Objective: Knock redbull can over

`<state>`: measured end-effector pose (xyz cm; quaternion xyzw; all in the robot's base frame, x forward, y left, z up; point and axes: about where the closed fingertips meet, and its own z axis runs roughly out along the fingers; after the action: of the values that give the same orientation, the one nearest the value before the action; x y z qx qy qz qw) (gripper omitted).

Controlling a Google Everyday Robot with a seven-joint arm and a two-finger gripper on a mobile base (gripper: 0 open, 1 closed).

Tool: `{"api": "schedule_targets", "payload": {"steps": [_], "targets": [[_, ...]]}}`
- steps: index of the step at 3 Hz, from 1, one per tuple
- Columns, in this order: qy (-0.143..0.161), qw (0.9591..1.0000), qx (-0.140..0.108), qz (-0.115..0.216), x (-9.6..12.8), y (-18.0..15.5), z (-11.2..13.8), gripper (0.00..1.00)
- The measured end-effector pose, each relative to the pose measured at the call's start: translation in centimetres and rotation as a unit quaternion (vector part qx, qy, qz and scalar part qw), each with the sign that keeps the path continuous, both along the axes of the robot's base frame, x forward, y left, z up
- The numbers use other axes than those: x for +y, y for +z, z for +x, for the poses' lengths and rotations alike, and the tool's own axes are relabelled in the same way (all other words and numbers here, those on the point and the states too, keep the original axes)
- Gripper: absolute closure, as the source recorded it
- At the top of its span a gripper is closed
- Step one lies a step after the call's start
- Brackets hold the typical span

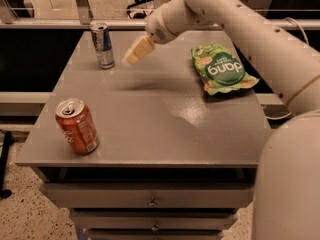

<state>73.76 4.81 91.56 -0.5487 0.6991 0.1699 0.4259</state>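
The redbull can [102,45], slim and blue-and-silver with a silver top, stands upright at the far left of the grey table [150,114]. My gripper [136,51] with its pale cream fingers hangs well above the table, a short way to the right of the can and apart from it. The white arm reaches in from the right.
An orange-red soda can [77,126] stands upright near the front left corner. A green snack bag [220,69] lies flat at the far right. The table has drawers below its front edge. A rail and floor lie behind the table.
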Motion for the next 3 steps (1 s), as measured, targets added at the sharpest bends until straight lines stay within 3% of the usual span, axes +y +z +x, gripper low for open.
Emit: {"api": "schedule_targets", "payload": {"steps": [1, 3], "targets": [[0.008, 0.9970, 0.023, 0.073, 5.0, 0.1, 2.7, 0.00], [0.014, 0.9882, 0.071, 0.135, 8.8, -1.7, 2.8, 0.00]]}}
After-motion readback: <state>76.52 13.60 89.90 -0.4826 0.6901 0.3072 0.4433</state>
